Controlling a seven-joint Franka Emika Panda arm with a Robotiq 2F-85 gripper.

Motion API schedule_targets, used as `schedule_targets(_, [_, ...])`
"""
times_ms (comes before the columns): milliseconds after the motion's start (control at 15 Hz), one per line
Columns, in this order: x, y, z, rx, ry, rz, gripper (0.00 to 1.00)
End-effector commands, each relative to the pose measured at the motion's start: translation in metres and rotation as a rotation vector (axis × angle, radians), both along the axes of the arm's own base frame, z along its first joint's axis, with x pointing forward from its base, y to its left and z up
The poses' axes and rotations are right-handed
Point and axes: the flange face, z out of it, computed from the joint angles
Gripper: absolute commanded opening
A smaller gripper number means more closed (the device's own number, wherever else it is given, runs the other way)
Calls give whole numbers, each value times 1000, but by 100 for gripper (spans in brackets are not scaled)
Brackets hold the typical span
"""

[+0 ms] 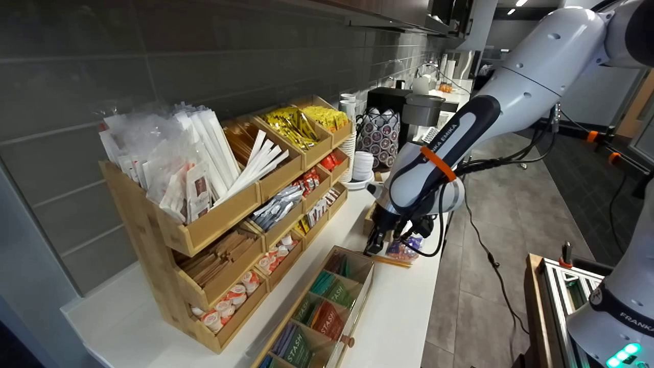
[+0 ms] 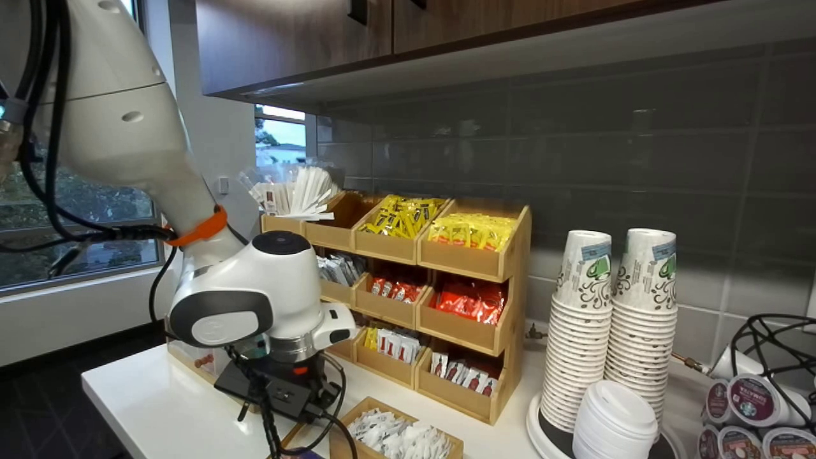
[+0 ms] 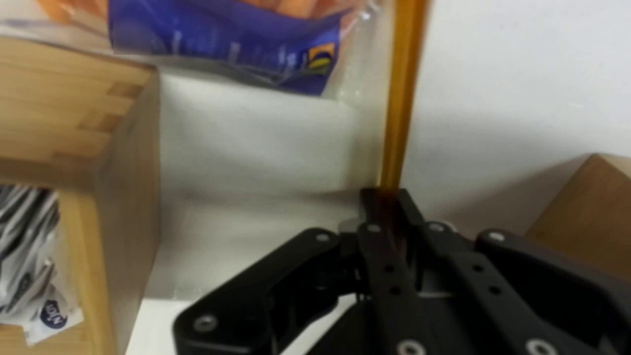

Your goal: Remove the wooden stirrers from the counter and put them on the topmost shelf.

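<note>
My gripper [image 3: 387,197] is shut on a thin bundle of amber-brown wooden stirrers [image 3: 402,98], which point away from the fingertips in the wrist view. In an exterior view the gripper [image 1: 375,248] is low over the white counter [image 1: 396,306], beside the end of the tea tray. The stirrers [image 1: 392,261] lie nearly level there; I cannot tell whether they touch the counter. The topmost shelf [image 1: 280,180] of the wooden rack holds white straws, brown stirrers [image 1: 240,139] and yellow packets. This shelf [image 2: 385,247] also shows in an exterior view, where the arm hides the fingertips.
The glass-lidded tea tray [image 1: 360,306] stands in front of the rack. A snack bag [image 3: 222,39] and a wooden sugar box [image 3: 130,162] are near the gripper. Paper cups [image 2: 580,344] stand beyond the rack. Wall cabinets [image 2: 293,38] hang above. White straws [image 1: 258,158] stick out over the shelf front.
</note>
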Motion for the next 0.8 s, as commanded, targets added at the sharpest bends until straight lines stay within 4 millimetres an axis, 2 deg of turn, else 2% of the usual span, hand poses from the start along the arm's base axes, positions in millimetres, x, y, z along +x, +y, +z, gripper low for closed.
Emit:
schedule_targets(0, [-5, 3, -8, -15, 21, 19, 0])
schedule_targets(67, [-5, 4, -8, -16, 21, 21, 4])
schedule_targets(267, [-4, 5, -6, -18, 18, 28, 2])
schedule_targets(733, [-4, 16, 17, 1, -9, 35, 2])
